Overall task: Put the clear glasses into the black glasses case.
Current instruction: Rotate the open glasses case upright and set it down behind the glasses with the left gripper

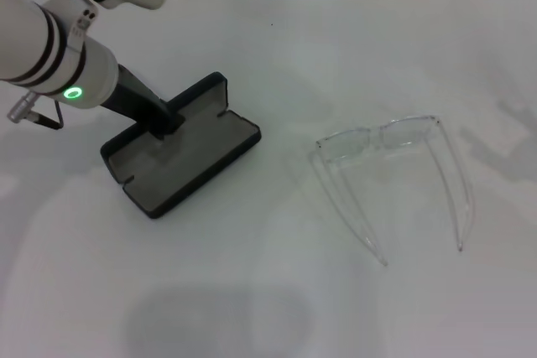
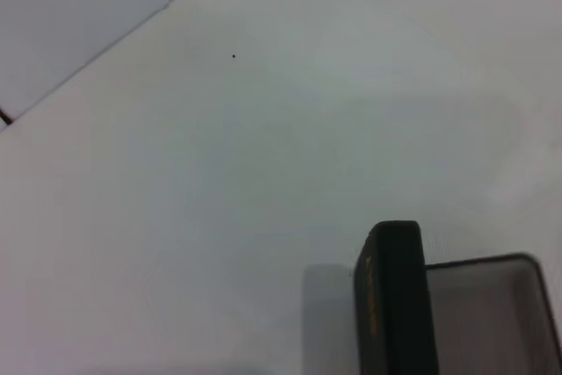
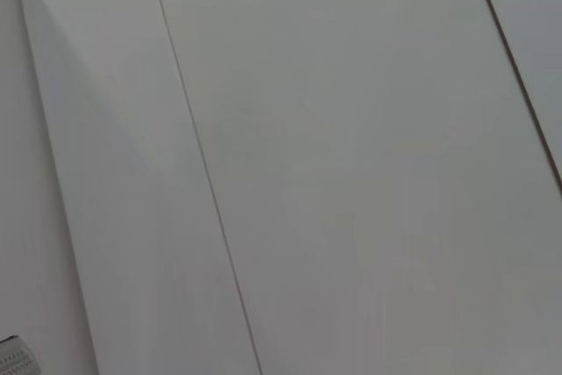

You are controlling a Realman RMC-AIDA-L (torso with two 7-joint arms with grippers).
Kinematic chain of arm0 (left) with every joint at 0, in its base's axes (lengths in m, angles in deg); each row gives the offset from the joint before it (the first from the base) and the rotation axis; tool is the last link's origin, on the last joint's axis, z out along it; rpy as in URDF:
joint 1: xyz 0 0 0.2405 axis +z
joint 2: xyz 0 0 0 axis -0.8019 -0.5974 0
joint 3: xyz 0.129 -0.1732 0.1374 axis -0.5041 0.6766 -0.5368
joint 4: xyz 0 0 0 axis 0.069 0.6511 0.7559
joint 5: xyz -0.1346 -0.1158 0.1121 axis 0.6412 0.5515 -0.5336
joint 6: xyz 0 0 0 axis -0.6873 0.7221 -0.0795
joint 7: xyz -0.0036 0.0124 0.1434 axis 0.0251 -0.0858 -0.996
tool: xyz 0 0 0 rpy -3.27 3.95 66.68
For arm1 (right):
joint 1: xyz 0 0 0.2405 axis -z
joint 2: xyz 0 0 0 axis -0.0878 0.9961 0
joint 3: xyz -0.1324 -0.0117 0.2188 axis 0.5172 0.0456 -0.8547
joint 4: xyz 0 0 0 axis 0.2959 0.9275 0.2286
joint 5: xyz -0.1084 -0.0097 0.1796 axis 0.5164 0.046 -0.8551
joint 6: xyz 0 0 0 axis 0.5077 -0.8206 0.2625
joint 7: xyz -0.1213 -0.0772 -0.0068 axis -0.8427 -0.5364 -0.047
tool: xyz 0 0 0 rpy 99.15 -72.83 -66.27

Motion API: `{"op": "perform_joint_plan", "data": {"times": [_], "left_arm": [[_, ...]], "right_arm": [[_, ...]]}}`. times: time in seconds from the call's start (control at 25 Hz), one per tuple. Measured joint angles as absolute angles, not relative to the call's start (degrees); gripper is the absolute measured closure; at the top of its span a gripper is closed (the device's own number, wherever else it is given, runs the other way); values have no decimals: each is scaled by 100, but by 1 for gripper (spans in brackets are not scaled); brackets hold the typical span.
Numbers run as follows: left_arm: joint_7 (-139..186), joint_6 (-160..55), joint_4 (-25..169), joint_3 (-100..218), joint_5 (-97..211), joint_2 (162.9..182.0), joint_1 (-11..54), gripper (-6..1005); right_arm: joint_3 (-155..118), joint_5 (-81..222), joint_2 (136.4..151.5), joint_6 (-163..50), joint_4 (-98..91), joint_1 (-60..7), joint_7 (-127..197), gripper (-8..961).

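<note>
A: Where's stuff? The black glasses case (image 1: 186, 150) lies open; the clear glasses (image 1: 394, 165) are well to its right, arms unfolded.

B: Left gripper (image 1: 166, 120) at case's far rim, grip state can't tell. Hold lid steady; right arm not seen.

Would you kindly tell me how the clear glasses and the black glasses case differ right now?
The clear glasses are transparent; the black glasses case is opaque matte black with grey lining. The glasses lie untouched with arms unfolded; the case lies open with the left pincer at its far rim. The glasses sit on the robot's right, the case on its left. Both rest on the white table.
</note>
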State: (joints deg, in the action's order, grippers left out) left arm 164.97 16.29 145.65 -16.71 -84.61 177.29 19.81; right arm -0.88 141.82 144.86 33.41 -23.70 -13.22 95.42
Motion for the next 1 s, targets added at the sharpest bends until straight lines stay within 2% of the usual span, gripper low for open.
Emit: {"op": "perform_joint_plan", "data": {"times": [0.08, 0.28, 0.68, 1.0], "left_arm": [[16497, 1629, 14649, -1753, -8452, 17728, 2002, 699], [16417, 1630, 15298, -2227, -8434, 17728, 2275, 800], [15576, 1166, 16312, -3809, -8470, 17732, 2979, 799], [15223, 807, 16221, -4841, -8394, 17748, 2627, 800]], "right_arm": [[-99, 14159, 14493, 3339, -2369, -1307, 9510, 79], [-345, 14020, 14498, 3378, -2183, -1265, 9363, 79], [-1006, 13997, 14501, 3566, -1930, -1100, 9250, 79], [-1011, 13997, 14509, 3593, -1863, -1090, 9233, 79]]}}
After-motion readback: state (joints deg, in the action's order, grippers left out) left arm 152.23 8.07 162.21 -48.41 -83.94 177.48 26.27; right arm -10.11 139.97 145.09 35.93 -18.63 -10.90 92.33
